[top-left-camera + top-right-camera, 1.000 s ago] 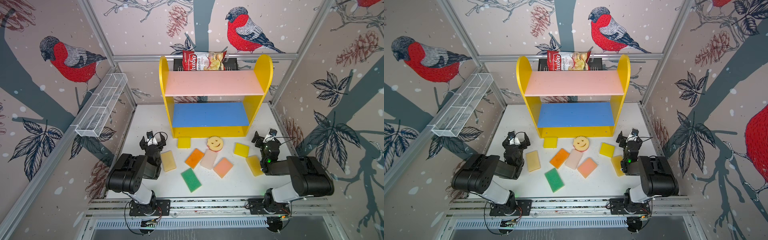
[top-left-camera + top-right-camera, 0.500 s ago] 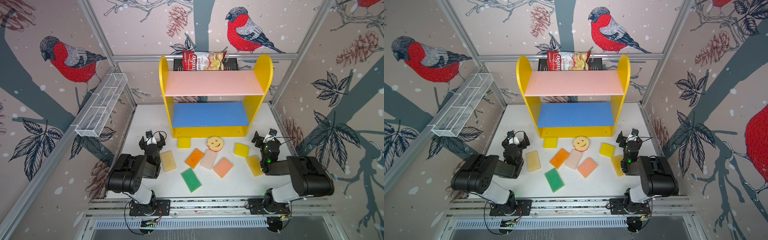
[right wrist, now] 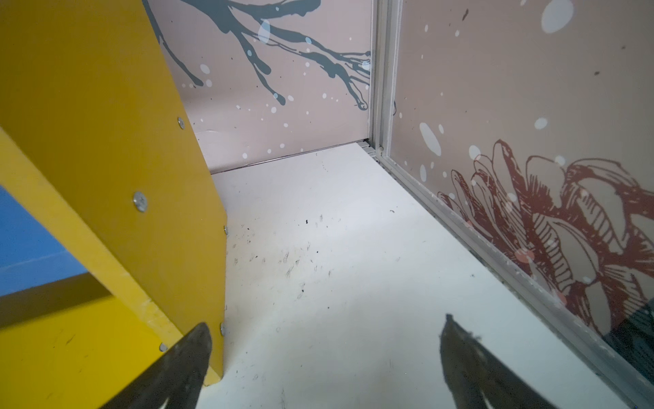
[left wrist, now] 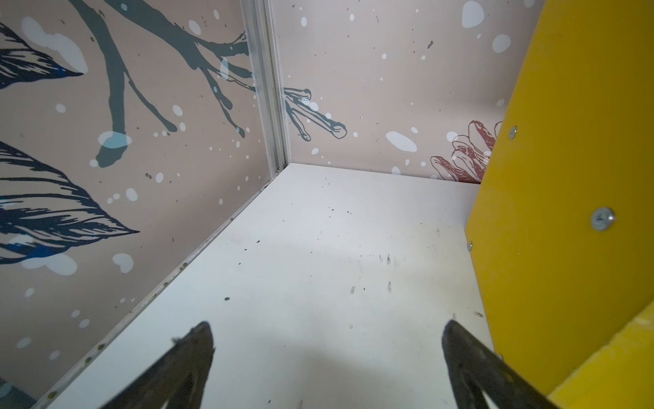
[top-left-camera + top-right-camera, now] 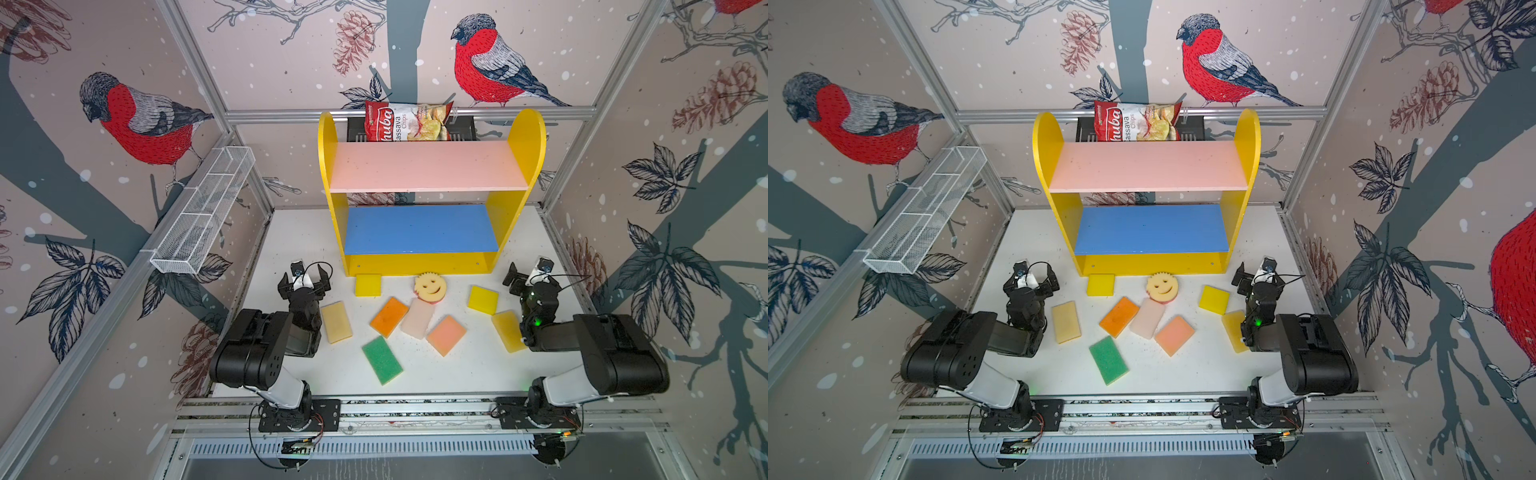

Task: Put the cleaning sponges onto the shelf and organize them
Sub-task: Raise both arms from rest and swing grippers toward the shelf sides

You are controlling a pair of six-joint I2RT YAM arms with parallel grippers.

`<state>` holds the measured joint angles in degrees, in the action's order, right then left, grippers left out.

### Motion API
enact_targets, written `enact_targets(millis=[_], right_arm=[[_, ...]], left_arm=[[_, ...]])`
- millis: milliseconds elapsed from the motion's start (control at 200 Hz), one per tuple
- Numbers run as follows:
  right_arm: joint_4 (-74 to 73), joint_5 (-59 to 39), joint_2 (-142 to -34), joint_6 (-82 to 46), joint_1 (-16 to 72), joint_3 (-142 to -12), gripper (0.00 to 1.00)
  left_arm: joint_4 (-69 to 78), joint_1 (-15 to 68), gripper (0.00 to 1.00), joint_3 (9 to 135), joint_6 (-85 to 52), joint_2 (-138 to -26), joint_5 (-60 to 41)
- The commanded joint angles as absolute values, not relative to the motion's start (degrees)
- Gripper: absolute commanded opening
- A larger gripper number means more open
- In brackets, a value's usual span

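Nothing has shifted over the past second: both arms sit low at the front of the white counter, and all nine cleaning sponges lie loose on it in front of the shelf, whose pink and blue boards are bare.

The left hand hovers near the shelf's left side panel, jaws spread wide and holding nothing. Its wrist view shows two dark fingertips far apart over bare counter. The right hand mirrors it beside the right panel, equally wide and empty.

A yellow sponge lies just beside the shelf's yellow base. The round smiley sponge sits near the base as well, its lower edge touching the cream sponge. The orange sponge lies just left of the cream one and the salmon sponge just to its right. The green sponge lies nearest the front rail, apart from the rest.

A pale yellow sponge lies just beside the left arm. On the right, a second yellow sponge sits near the right hand, and a second pale yellow sponge is partly hidden by the right arm.

A red-and-white chips bag stands behind the shelf's top, and a white wire basket hangs on the left wall.
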<state>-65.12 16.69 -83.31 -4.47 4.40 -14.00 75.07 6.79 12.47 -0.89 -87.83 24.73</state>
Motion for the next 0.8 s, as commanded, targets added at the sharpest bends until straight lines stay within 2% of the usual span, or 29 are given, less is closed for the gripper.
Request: enact_targets(millis=[0, 70, 160, 335, 420, 510, 570, 630, 685, 740, 795], right_arm=[[-49.65, 28.01, -76.61, -5.45, 7.53, -20.4, 1.0], [-42.14, 28.72, -72.41, -8.97, 8.34, -22.56, 1.0], [-38.84, 32.67, -65.62, -13.63, 11.8, -20.99, 1.0], [-25.82, 35.02, -54.1, -25.28, 14.84, -19.52, 1.0], [-19.29, 36.74, -52.71, -24.69, 14.98, -21.85, 1.0], [-14.34, 35.09, -52.91, -21.84, 15.02, -24.88, 0.98], [-13.35, 31.88, -52.83, -22.04, 15.01, -25.78, 0.87], [-14.07, 26.5, -52.8, -22.05, 14.95, -26.08, 0.64], [-14.01, 22.71, -53.12, -22.29, 14.94, -26.89, 0.37], [-13.96, 19.6, -53.88, -22.17, 14.81, -27.96, 0.18], [-13.45, 15.68, -54.99, -21.95, 14.3, -29.39, 0.04]], left_arm=[[70.48, 10.98, 0.99, 14.95, 3.67, -83.13, 32.94], [62.5, 14.33, 0.99, 18.72, 6.25, -78.89, 35.77], [51.62, 15.4, 0.99, 23.76, 0.86, -74.59, 37.17], [22.16, 15.47, 0.99, 35.06, -20.83, -67.89, 42.84], [9.99, 15.4, 0.99, 38.52, -33.81, -65.34, 43.13], [5.73, 14.7, 0.99, 39.53, -39.11, -63.62, 38.33], [6.16, 14.07, 0.98, 39.72, -39.17, -63.24, 33.01], [6.13, 13.75, 0.94, 40.43, -39.06, -63.61, 29.27], [5.91, 13.79, 0.85, 41.31, -38.45, -63.96, 26.99], [5.46, 13.8, 0.69, 42.21, -37.84, -64.16, 24.21], [6.52, 13.8, 0.58, 42.1, -35.2, -63.84, 19.99]])
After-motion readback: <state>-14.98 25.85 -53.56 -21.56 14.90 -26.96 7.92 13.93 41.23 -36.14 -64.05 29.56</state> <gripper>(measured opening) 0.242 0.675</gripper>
